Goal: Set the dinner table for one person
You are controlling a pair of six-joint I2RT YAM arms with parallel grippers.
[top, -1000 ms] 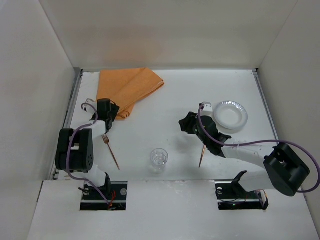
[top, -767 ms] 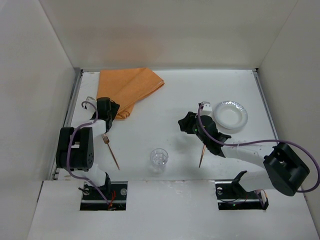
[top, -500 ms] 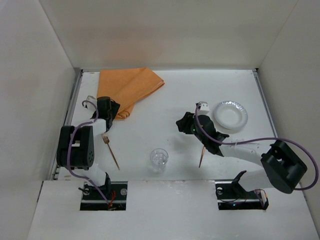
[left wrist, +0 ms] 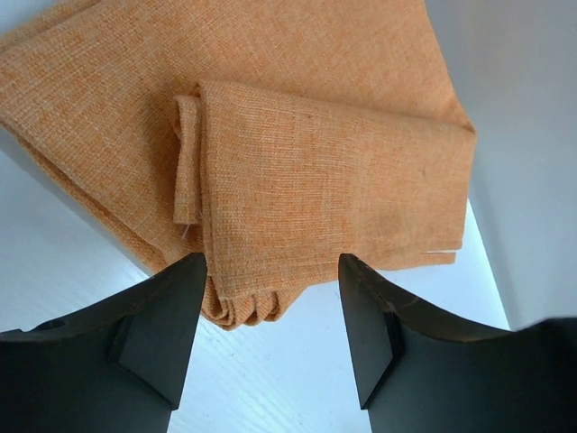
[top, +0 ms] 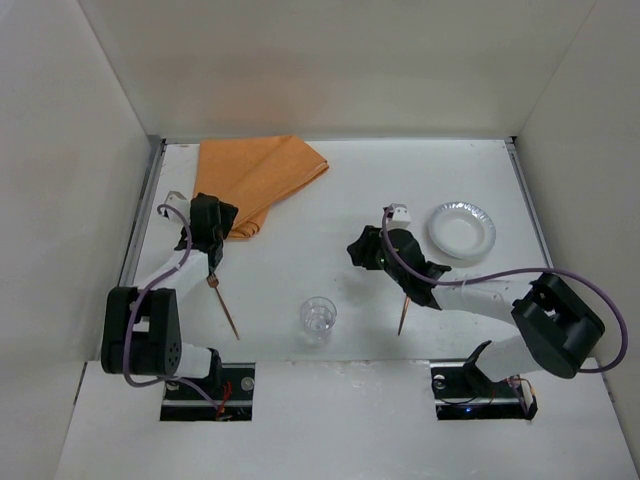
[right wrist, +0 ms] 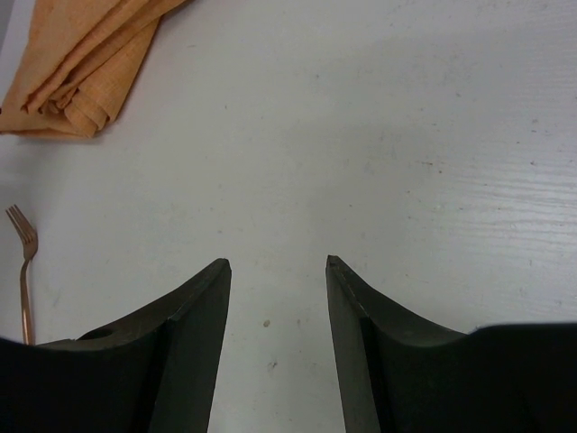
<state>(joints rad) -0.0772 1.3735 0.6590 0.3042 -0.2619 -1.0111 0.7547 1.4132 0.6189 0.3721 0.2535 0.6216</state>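
The white dinner table (top: 330, 200) carries a folded orange cloth mat (top: 255, 180) at the back left. A white plate (top: 461, 231) sits at the right and a clear glass (top: 319, 318) near the front middle. A copper fork (top: 222, 305) lies at the front left, and a second copper utensil (top: 404, 312) lies by the right arm. My left gripper (top: 226, 222) is open and empty, its jaws either side of the mat's folded corner (left wrist: 243, 298), just above it. My right gripper (top: 353, 252) is open and empty over bare table (right wrist: 278, 263), left of the plate.
White walls enclose the table on three sides, with metal edge strips (top: 145, 215) at the left and right. The mat (right wrist: 81, 63) and fork (right wrist: 24, 271) show at the left of the right wrist view. Both arm bases sit at the near edge.
My right gripper has moved left, away from the plate. My left arm has shifted, bringing its gripper higher above the mat's corner. Nothing was taken hold of.
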